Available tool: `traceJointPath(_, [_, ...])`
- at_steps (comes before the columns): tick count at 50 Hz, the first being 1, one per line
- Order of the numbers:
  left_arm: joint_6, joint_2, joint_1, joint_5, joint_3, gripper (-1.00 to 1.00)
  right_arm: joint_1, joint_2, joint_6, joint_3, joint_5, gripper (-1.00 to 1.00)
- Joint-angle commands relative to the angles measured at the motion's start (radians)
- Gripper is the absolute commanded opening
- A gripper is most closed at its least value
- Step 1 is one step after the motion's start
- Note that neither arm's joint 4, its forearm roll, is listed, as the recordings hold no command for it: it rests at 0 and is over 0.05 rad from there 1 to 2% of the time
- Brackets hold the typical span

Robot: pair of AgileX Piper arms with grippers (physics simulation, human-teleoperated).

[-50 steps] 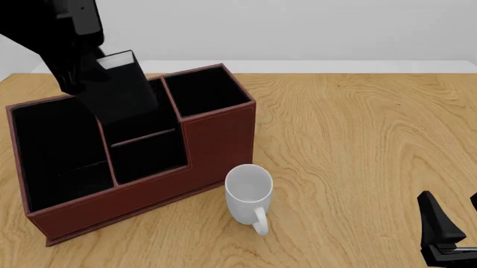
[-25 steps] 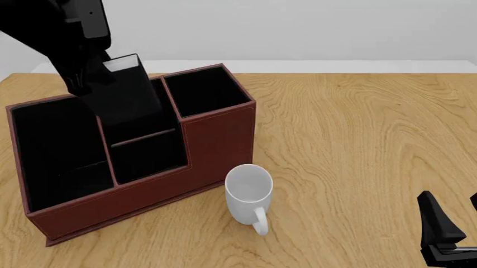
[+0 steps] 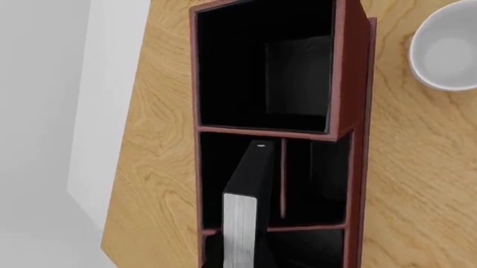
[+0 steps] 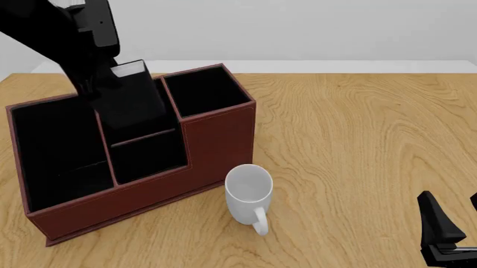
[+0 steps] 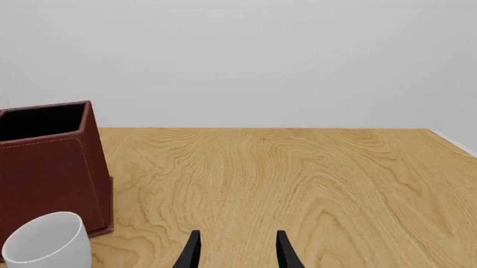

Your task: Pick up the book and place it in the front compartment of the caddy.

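The book (image 4: 128,100) is gripped upright by the left tool (image 4: 93,84) over the caddy (image 4: 216,139), edge-down above the cell behind the thin divider; the right tool (image 5: 237,251) is kept open, idle.

Book (image 3: 247,206) tilted over caddy (image 3: 350,84) mid column, prob. not yet inside; mug (image 3: 446,53) beside.

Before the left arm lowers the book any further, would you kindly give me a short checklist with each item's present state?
1. Book held by the left tool: ok, its fingers are visible on either side.
2. Book over the caddy's middle column: ok.
3. Book lined up with the front compartment: not ok; it hangs over the cell behind the thin divider.
4. Front compartment free of contents: ok.
5. Mug outside the caddy, clear of the path: ok.
6. Right tool away from the caddy: ok, open.
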Motion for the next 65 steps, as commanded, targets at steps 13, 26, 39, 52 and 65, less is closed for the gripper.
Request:
traceJointPath(13, [0.002,0.027,-0.016,-0.064,0.030,-1.00,0.000,0.000,0.000,0.000,0.000,1.00])
traceJointPath(26, [0.007,0.044,-0.004,-0.099,0.062,-1.00,0.000,0.000,0.000,0.000,0.000,1.00])
traceJointPath(39, [0.023,0.058,0.014,-0.132,0.087,-1.00,0.000,0.000,0.000,0.000,0.000,1.00])
traceJointPath(52, [0.056,0.053,0.052,-0.170,0.132,-1.00,0.000,0.000,0.000,0.000,0.000,1.00])
traceJointPath(65, [0.071,0.053,0.081,-0.197,0.158,-1.00,0.000,0.000,0.000,0.000,0.000,1.00])
